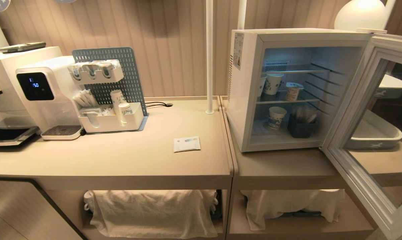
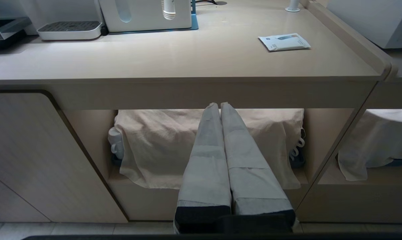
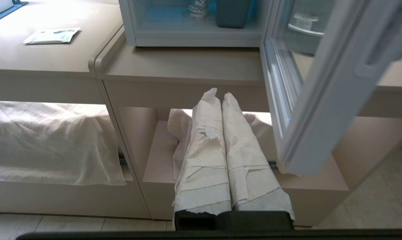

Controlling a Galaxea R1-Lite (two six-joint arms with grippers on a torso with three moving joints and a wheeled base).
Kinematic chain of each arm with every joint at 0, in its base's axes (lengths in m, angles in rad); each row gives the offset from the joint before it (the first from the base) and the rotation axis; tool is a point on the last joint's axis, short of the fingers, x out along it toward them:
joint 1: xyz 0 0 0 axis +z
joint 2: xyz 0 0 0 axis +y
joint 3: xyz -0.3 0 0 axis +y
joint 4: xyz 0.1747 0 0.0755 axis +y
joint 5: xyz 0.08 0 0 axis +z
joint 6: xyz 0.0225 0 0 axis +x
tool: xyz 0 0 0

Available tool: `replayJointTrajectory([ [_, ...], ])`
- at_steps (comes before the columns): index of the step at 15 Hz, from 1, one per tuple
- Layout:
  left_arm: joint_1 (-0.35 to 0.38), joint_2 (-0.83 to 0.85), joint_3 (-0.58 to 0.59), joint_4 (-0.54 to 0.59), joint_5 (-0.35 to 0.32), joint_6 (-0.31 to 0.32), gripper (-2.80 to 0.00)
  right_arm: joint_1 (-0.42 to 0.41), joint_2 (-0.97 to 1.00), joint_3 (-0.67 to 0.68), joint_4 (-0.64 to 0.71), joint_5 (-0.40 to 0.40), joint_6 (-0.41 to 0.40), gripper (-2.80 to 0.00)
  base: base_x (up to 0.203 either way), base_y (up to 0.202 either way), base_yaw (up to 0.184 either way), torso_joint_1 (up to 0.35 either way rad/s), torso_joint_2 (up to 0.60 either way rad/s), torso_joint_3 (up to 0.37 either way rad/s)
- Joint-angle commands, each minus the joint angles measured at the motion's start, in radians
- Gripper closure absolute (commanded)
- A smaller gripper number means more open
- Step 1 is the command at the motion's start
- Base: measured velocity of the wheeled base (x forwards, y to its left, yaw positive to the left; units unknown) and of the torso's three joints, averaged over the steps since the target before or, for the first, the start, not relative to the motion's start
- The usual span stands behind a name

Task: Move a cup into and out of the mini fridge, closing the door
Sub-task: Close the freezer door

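Three cups (image 1: 273,82) in open fridge (image 1: 246,90)

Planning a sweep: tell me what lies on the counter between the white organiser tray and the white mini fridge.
Head view: between tray and mini fridge, a flat white sachet and a white pole.

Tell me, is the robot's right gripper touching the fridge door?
Apart. The right wrist view shows the right gripper shut, with white cloth between it and the open door.

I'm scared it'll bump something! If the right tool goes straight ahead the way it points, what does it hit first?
Probably the front edge of the counter under the mini fridge; depth is hard to judge.
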Motion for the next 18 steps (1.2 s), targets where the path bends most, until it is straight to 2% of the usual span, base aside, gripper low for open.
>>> replayJointTrajectory([
  [1,0.001,0.002,-0.001,0.001,0.000,0.001,0.00,0.000,0.003,-0.001,0.002,0.001,-0.001,0.00,-0.110,-0.004,0.003,0.003,0.00,0.002],
  [18,0.001,0.002,-0.001,0.001,0.000,0.001,0.00,0.000,0.003,-0.004,0.020,0.002,-0.001,0.00,0.000,-0.047,-0.017,0.001,0.00,0.002],
])
